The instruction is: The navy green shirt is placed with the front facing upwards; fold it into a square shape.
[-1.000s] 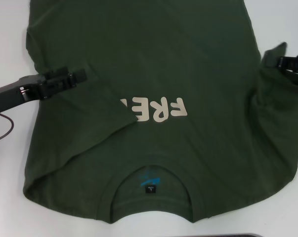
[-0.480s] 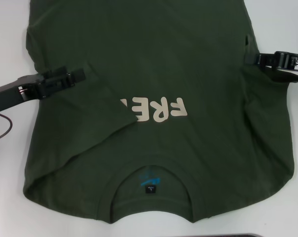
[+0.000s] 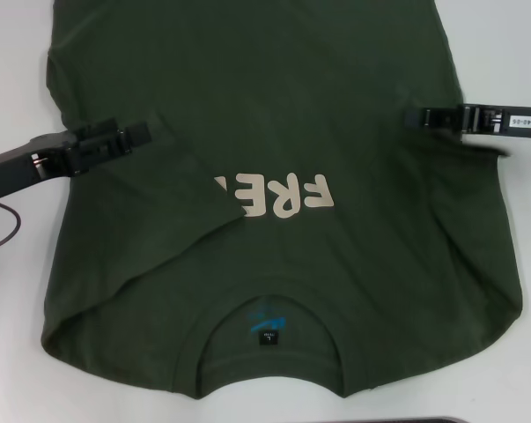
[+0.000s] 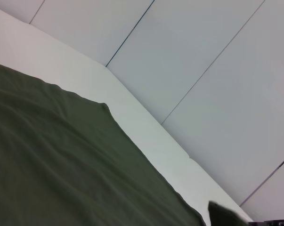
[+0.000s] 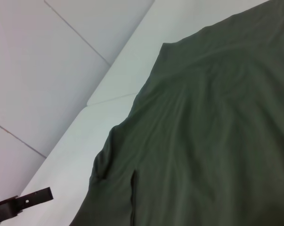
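We see the shirt [image 3: 274, 176] spread flat on the white surface [image 3: 14, 53], collar nearest the robot, hem farthest, long axis running away from us. The "FREE!" lettering [image 3: 278, 196] is partly covered by the folded-in left sleeve. Left hand [image 3: 142, 132] rests over that sleeve; right hand [image 3: 410, 117] reaches over the right side. The left grip is empty, though we cannot tell whether it is open; the right is pinching the shirt. Pale panelled wall [image 4: 203, 70] behind.
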Motion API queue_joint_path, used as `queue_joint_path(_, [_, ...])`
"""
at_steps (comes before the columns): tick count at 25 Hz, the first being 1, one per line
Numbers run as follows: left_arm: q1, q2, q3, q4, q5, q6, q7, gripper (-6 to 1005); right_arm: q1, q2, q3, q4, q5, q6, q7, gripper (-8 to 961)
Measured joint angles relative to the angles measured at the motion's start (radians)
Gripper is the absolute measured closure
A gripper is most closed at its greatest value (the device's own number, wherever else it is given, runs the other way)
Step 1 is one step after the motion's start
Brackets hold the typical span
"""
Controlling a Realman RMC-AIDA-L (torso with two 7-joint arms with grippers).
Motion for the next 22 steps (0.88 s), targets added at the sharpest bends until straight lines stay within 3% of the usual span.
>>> queue_joint_path(6, [0.002, 0.001, 0.0, 0.0, 0.0, 0.0, 0.0, 114, 0.006, 0.008, 0.002, 0.0, 0.02, 0.001, -0.001, 820])
queue_joint_path(11, [0.003, 0.002, 0.0, 0.0, 0.0, 0.0, 0.0, 114, -0.005, 0.006, 0.01, -0.008, 0.039, -0.002, -0.005, 623])
queue_joint_path(17, [0.001, 0.0, 0.0, 0.0, 0.0, 0.001, 0.0, 113, -0.083, -0.034, 0.012, -0.012, 0.111, -0.028, -0.014, 325])
queue_joint_path(22, [0.0, -0.003, 0.0, 0.0, 0.0, 0.004, 0.0, 114, -0.149, -0.06, 0.013, -0.01, 0.116, -0.047, -0.01, 227])
